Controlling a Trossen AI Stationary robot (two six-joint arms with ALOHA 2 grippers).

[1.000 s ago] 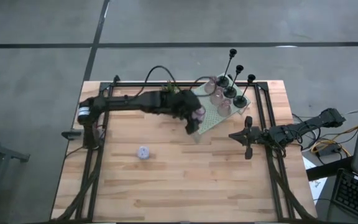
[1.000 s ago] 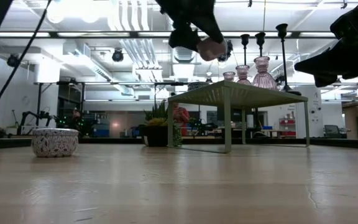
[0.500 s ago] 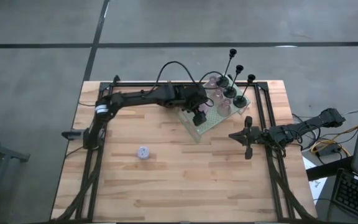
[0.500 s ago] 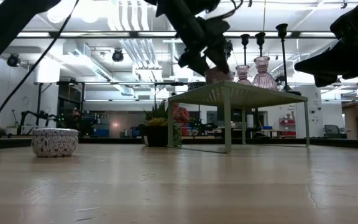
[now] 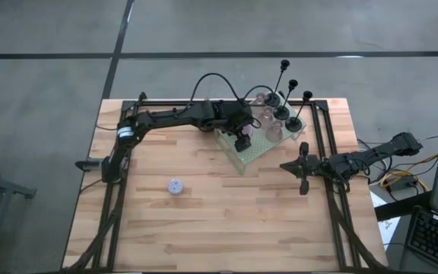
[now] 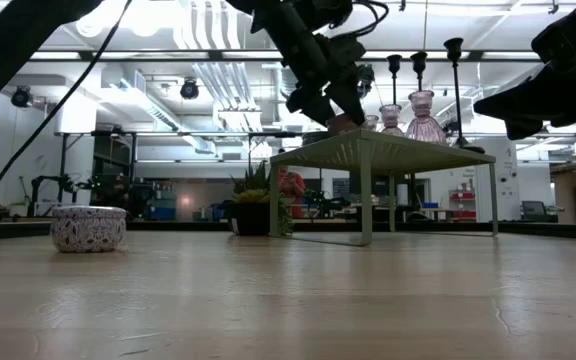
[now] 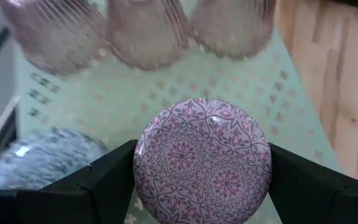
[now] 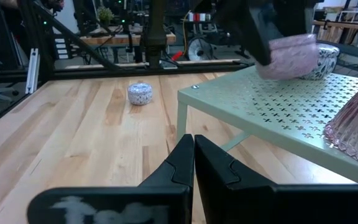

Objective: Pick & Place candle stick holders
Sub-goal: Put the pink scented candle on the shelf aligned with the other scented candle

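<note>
From the high view, the left tool [image 5: 243, 139] reaches over the near part of the pale green platform [image 5: 238, 158], which sits toward the far right of the worktop [image 5: 204, 221]. Three black holders [image 5: 289, 106] and the pinkish glass cups [image 5: 267, 122] stand along the platform's far side. One lilac holder [image 5: 175, 186] lies alone on the bare wood, well apart from the platform. The right tool [image 5: 303, 169] waits just beside the platform's right edge.

In the low view, the left tool [image 6: 328, 95] comes down from above onto the platform [image 6: 388, 150], with the pink holder [image 6: 342, 122] at its tip, touching or just above the surface; I cannot tell which. The lilac holder [image 6: 88, 228] rests on the worktop far to the side.

The left wrist view shows the fingers [image 7: 107, 180] pinching the pink patterned holder [image 7: 202, 160] on both sides, above the perforated surface. A bluish holder [image 7: 39, 158] sits just beside it, and the glass cups [image 7: 143, 31] stand close beyond.

In the right wrist view, the right tool [image 8: 193, 163] has its fingers pressed together, well above the wood.

To place well, the holder should go down flat, clear of the bluish one and the cups, and the fingers should part only slightly so they knock neither neighbour.
</note>
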